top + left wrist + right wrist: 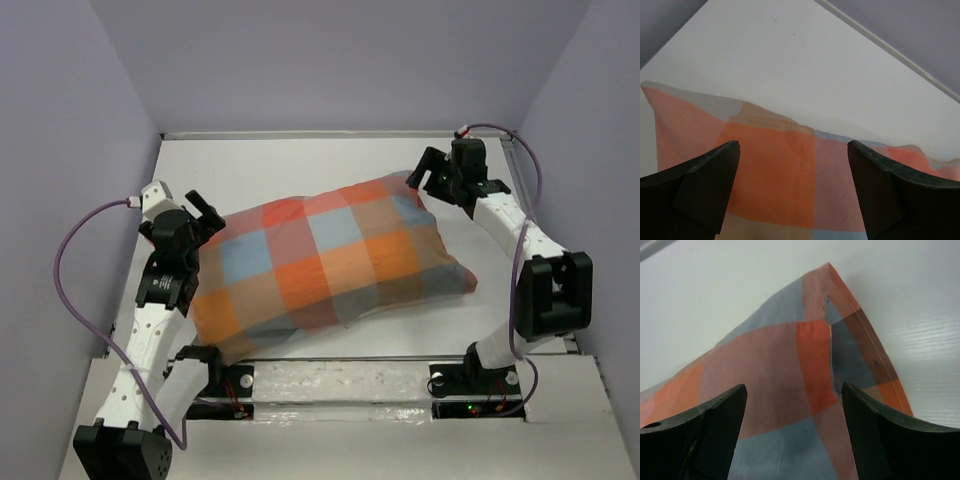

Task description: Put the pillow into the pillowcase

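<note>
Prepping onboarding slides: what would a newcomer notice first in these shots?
First, the plump checked pillowcase, orange, light blue and grey-tan, lying diagonally across the middle of the white table. Next, the left arm at its near-left end and the right arm at its far-right corner, each with jaws open and gripping nothing.

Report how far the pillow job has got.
Done, it seems: the pillowcase lies plump and filled on the table, with no white pillow showing. In hand: nothing; the left gripper and right gripper are open at its two ends, gripping no fabric. Left: at most, tidying the end by the right gripper.
</note>
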